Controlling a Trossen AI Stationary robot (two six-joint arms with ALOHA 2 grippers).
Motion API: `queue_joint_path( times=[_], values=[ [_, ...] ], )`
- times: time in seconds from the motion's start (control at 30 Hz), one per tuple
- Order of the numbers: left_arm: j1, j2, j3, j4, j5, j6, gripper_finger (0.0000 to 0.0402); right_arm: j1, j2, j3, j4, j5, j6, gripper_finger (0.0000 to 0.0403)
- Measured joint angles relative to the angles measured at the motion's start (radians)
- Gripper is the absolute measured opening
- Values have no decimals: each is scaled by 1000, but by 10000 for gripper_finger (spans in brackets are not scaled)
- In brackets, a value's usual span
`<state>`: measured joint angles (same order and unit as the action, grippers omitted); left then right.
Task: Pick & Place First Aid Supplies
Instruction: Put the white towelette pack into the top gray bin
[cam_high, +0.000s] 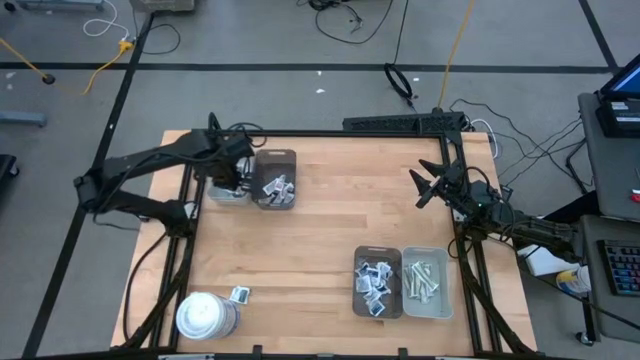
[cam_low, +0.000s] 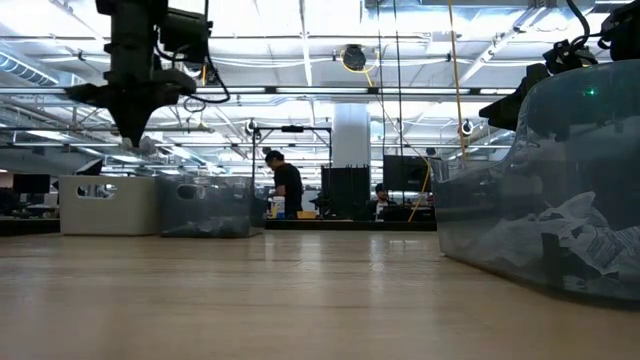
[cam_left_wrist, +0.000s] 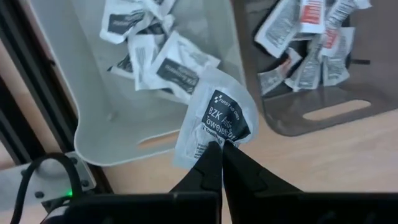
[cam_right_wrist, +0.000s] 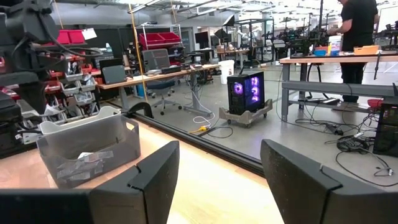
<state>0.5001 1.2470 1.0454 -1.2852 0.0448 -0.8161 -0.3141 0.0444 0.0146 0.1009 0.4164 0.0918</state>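
My left gripper (cam_high: 228, 172) hangs at the table's far left, pointing down over the white tray (cam_high: 228, 192), shut on one small white packet with dark-blue print (cam_left_wrist: 216, 118). More such packets (cam_left_wrist: 146, 53) lie in that white tray (cam_left_wrist: 87, 124). Beside it the brown tray (cam_left_wrist: 323, 93) holds other small packets. My right gripper (cam_right_wrist: 217, 177) waits open at the table's right edge (cam_high: 440, 185), holding nothing. My left gripper pinches the packet's edge (cam_left_wrist: 210, 144) between its two fingertips (cam_left_wrist: 235, 163). The fingers come from above, pointing down. The packet is slightly curled and hangs below the fingertips, lifted clear over the white tray's end wall.
Near the front right stand a brown tray (cam_high: 378, 283) of white packets and a grey tray (cam_high: 426, 283) of pale strips. A large white cylinder (cam_high: 204, 316) and a loose packet (cam_high: 240, 294) sit at the front left. Bare wood lies in the middle.
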Motion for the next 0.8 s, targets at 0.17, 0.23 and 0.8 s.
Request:
queue_joint_path(
  times=[0.17, 0.23, 0.8],
  values=[
    [19, -18, -27, -1, 4, -9, 2, 0, 0, 0, 0, 0, 0, 221],
    [41, -17, -27, 3, 0, -1, 3, 0, 0, 0, 0, 0, 0, 220],
    [283, 202, -27, 124, -128, 152, 3, 0, 0, 0, 0, 0, 0, 222]
  ],
)
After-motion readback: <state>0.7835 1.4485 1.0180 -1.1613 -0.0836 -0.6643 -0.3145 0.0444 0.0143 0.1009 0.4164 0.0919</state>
